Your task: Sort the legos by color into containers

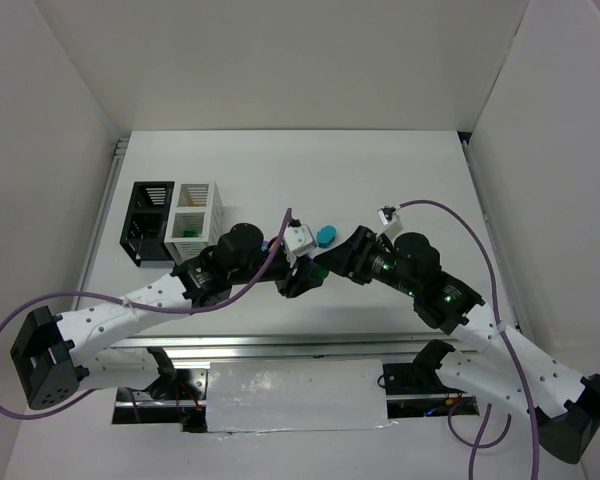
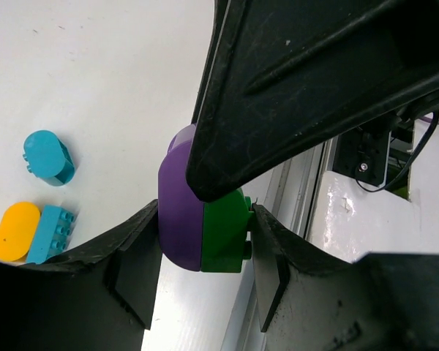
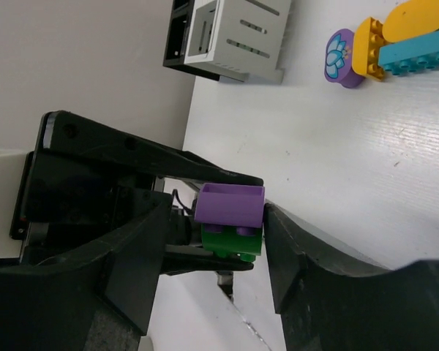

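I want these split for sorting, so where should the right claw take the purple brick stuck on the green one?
I'd grip the purple brick by its flat side walls, coming in opposite the left claw: that claw presses on its top and under the green brick, so only the sides are free.

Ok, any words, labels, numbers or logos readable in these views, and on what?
No words, numbers or brand marks can be read in any view.
The purple rounded brick carries a printed flower picture, no lettering.
The stud tops of the yellow brick are too small to read.
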You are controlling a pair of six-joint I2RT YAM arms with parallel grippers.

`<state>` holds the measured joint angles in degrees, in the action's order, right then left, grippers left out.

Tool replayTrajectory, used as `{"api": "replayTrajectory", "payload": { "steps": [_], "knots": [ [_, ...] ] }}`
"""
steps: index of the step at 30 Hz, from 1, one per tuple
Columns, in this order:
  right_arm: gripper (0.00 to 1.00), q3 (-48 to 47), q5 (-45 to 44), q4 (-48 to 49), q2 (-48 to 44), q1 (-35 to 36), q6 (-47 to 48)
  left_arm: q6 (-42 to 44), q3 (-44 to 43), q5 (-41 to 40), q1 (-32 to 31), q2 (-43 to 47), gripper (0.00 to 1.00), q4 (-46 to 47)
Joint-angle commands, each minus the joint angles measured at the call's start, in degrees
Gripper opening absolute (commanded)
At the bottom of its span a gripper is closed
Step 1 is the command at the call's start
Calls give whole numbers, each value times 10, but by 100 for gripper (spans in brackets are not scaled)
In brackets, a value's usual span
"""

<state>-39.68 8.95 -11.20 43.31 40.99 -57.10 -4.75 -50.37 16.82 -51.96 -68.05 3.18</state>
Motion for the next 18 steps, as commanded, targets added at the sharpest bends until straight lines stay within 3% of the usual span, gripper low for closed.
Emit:
{"api": "replayTrajectory", "payload": {
  "steps": [1,5,8,9,10,12,14,15,17,18],
  "knots": [
    [61,7,-6,31,-6,5,0,10,-18,-7,-4,11,0,22],
    [51,12,-5,39,0,7,8,7,-24,4,-3,18,0,22],
    [34,8,-2,42,12,7,23,6,-29,8,-4,21,0,16],
    [14,7,-3,43,16,5,26,6,-30,8,-4,23,1,14],
    [5,8,-3,46,16,5,30,6,-32,8,-4,25,6,13],
    [0,21,7,79,9,7,55,5,-33,5,-4,28,13,5],
    [0,36,17,133,-1,6,88,4,-33,5,-4,34,32,2],
    [0,49,38,149,-8,5,109,-1,-32,-1,-4,40,50,2],
    [0,64,67,202,-17,4,136,-6,-28,-8,-4,47,68,3],
    [0,66,100,215,-19,2,150,-10,-26,-11,-4,51,83,2]
  ]
}}
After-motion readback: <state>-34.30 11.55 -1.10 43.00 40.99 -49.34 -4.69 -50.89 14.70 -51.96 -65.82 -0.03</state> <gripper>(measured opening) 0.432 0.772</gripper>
